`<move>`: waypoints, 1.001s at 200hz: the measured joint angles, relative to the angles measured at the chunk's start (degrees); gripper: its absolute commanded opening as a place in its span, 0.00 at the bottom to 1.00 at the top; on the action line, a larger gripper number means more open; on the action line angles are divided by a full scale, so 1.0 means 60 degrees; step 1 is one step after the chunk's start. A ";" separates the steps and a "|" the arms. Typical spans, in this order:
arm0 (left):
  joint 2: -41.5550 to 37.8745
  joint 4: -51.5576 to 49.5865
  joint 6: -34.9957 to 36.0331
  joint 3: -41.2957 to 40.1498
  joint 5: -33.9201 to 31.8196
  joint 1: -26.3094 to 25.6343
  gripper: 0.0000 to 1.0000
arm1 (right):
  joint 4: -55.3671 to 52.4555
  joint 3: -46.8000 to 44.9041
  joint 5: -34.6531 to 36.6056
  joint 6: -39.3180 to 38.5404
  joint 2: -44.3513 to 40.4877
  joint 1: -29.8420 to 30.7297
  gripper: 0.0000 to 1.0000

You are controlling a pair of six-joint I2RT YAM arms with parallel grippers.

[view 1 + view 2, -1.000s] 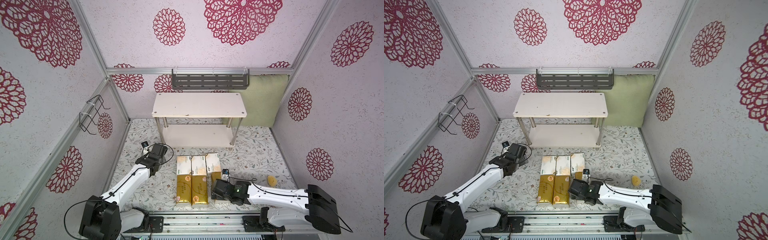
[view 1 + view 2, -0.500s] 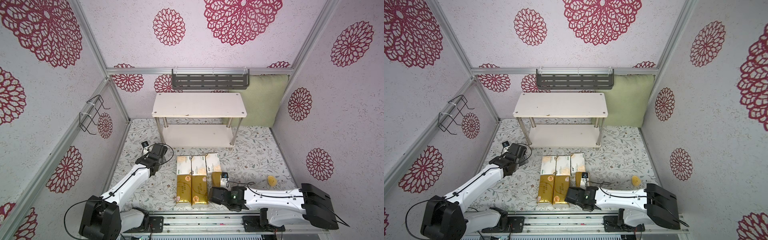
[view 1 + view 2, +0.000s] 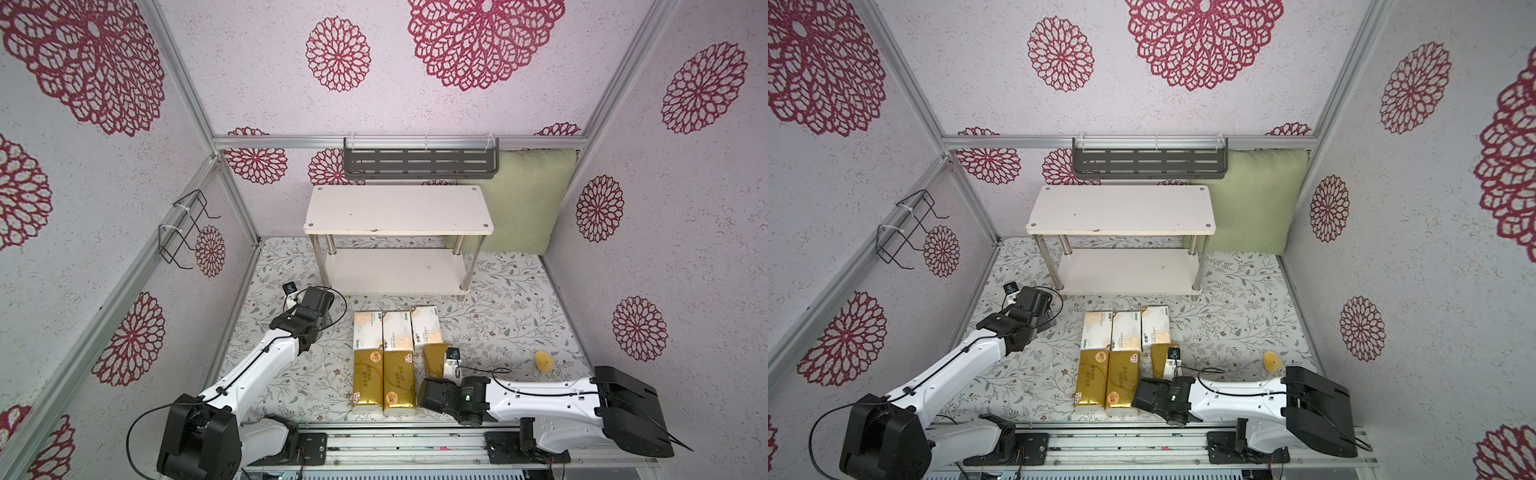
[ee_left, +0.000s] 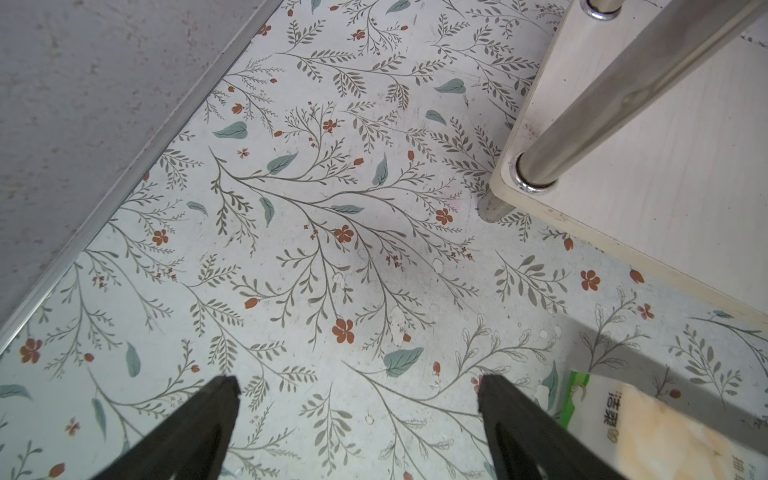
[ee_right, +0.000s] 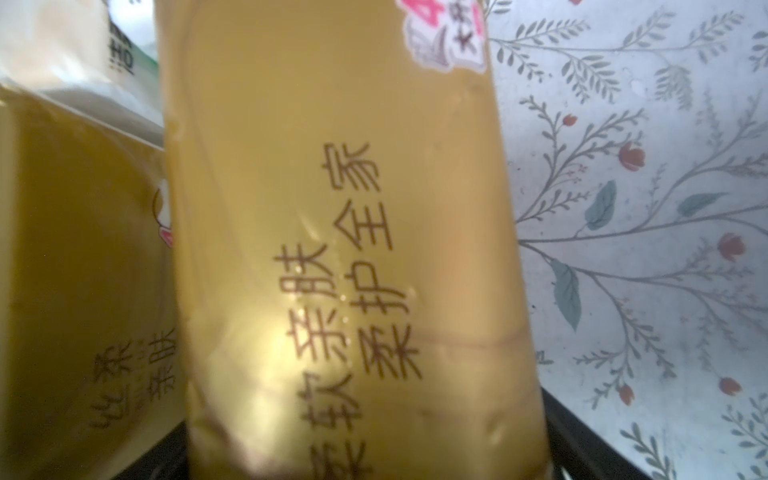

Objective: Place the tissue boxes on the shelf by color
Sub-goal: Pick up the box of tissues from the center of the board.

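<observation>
In both top views, all six tissue packs lie on the floor before the bare shelf; nothing is sorted yet.
Left wrist view: the left gripper gapes wide over floor.
Right wrist view: the right gripper straddles a gold pack; I cannot tell whether it is pinching.

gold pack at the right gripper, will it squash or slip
The gold pack probably squashes: its film shows dents and creases. The glossy wrap may slip in a light grip. Brick-shaped, it should slide, not roll.
</observation>
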 measured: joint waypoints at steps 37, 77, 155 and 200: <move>0.0000 0.0000 0.0000 0.0000 0.0000 0.0000 0.97 | 0.0047 0.0000 0.0004 -0.0011 0.0000 0.0000 0.86; -0.0004 0.0000 0.0000 0.0000 0.0004 0.0000 0.97 | -0.0044 0.0011 -0.0084 -0.0084 -0.0117 0.0000 0.84; -0.0004 0.0000 0.0000 0.0000 0.0047 0.0000 0.97 | -0.1147 0.0335 -0.0528 -0.0175 -0.1078 0.0000 0.76; -0.0025 0.0040 -0.0004 0.0000 0.0189 0.0018 0.97 | -0.1945 0.0965 -0.0616 -0.0211 -0.1213 0.0018 0.76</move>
